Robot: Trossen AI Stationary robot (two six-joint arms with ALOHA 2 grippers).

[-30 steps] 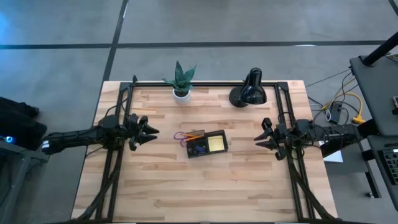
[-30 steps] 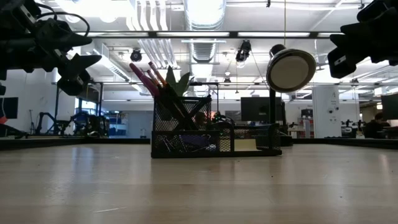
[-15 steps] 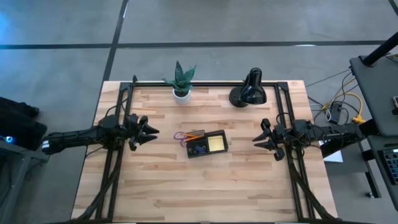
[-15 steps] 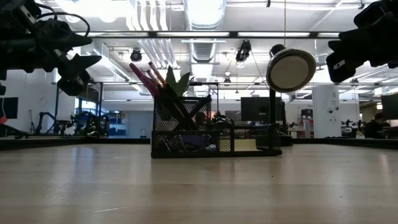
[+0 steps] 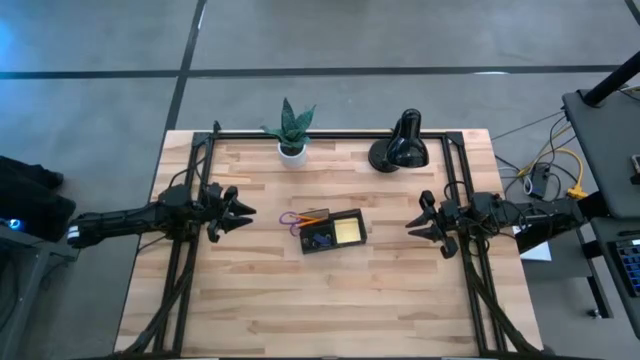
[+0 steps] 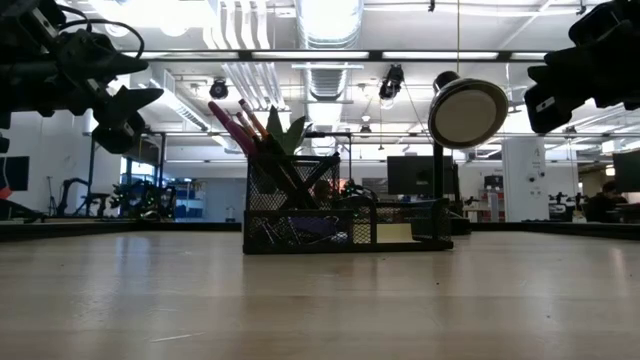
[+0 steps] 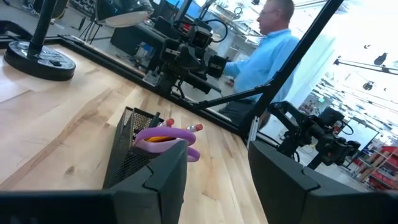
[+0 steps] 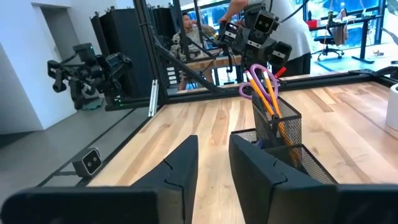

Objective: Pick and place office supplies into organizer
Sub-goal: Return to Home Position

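The organizer (image 5: 330, 232), a black mesh desk tray, stands on its base at the table's middle. In its tall cup stand purple-handled scissors (image 8: 260, 84) and an orange pencil (image 5: 314, 218), tops up. A yellow sticky-note pad (image 5: 347, 231) lies in a low compartment. My left gripper (image 5: 245, 212) hovers level at the table's left side, pointing at the organizer, open with nothing between its fingers (image 7: 168, 168). My right gripper (image 5: 412, 226) hovers level at the right side, also facing the organizer. Its fingers (image 8: 186, 155) stand a narrow gap apart and hold nothing.
A small potted plant (image 5: 291, 130) and a black desk lamp (image 5: 400, 148) stand along the far edge. Black frame rails (image 5: 190, 260) run along both table sides. Bare wood lies between each gripper and the organizer. A person (image 7: 267, 56) is in the room beyond the table.
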